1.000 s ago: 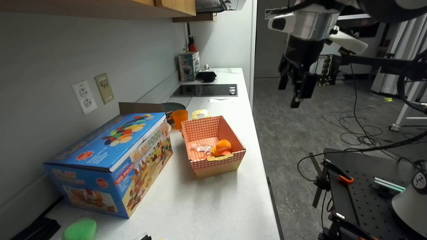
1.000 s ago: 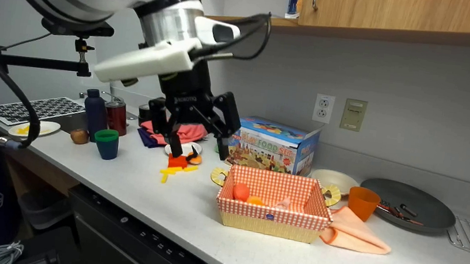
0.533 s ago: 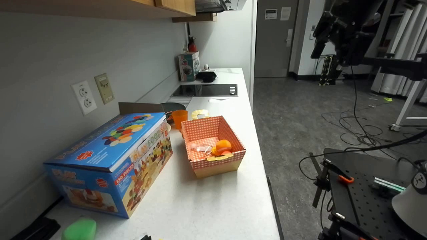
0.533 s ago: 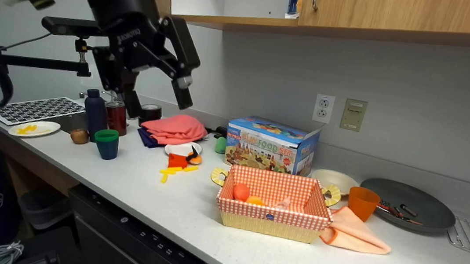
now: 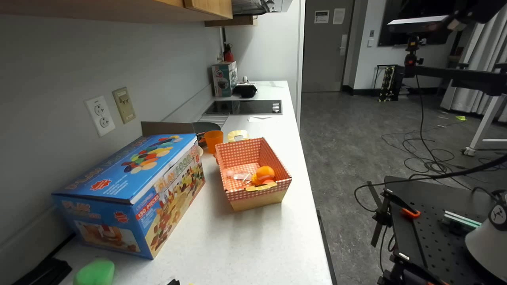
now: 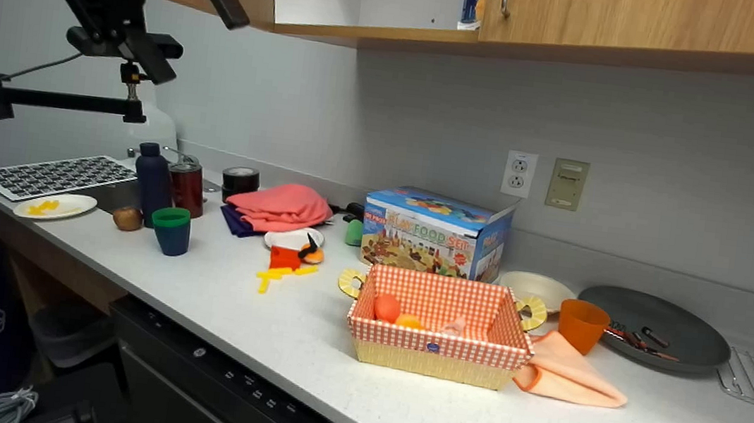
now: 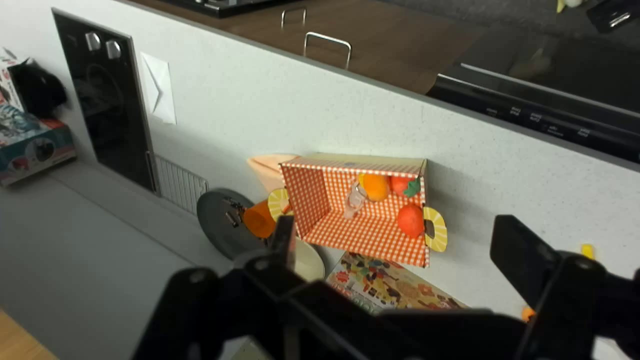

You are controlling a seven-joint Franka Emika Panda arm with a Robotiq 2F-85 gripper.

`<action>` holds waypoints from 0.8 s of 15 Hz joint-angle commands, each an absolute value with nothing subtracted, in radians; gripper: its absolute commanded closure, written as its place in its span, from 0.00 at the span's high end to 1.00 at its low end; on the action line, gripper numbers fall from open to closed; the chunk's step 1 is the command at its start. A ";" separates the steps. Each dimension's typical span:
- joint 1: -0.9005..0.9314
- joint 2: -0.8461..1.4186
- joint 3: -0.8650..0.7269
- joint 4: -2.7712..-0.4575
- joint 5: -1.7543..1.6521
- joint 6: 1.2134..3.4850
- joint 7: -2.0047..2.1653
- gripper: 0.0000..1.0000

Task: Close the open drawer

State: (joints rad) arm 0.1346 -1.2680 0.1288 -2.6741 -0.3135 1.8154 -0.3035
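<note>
Hanging gripper [image 6: 198, 46]: in an exterior view, on the left, well above the counter [image 6: 306, 338]; its fingers [image 6: 226, 6] stand wide, with nothing between them.
Upper cabinet [image 6: 654, 23]: left bay standing open, but that is a cabinet, not a drawer.
Dishwasher [image 6: 219, 378]: near side, below the counter's edge; no drawer can be seen sticking out around it.
Basket [image 5: 257, 201]: in an exterior view, on the counter, right of the box [image 5: 130, 190]; the counter's front is out of sight here, and so is any drawer.
Fingers: in the wrist view, wide apart at left and right, holding nothing.
Brown front [image 7: 400, 45]: far side, beyond the counter's edge, left of the dishwasher; probably where the drawer belongs.
Drawer: no touch shows; whether one is out I cannot tell, so the push is either left to do or already done.
Handles [image 7: 329, 38]: on the brown front; the right one's bar runs roughly along the counter's edge, so a drawer there would likely slide square to it.
</note>
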 commanded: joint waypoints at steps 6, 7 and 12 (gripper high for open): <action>0.261 -1.414 0.146 -2.599 -0.298 1.804 -0.302 1.00; 0.275 -1.420 0.143 -2.585 -0.290 1.808 -0.303 1.00; 0.355 -1.440 0.121 -2.531 -0.219 1.854 -0.323 1.00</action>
State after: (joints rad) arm 0.3005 -1.4086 0.1432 -2.5505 -0.2600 1.8233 -0.3036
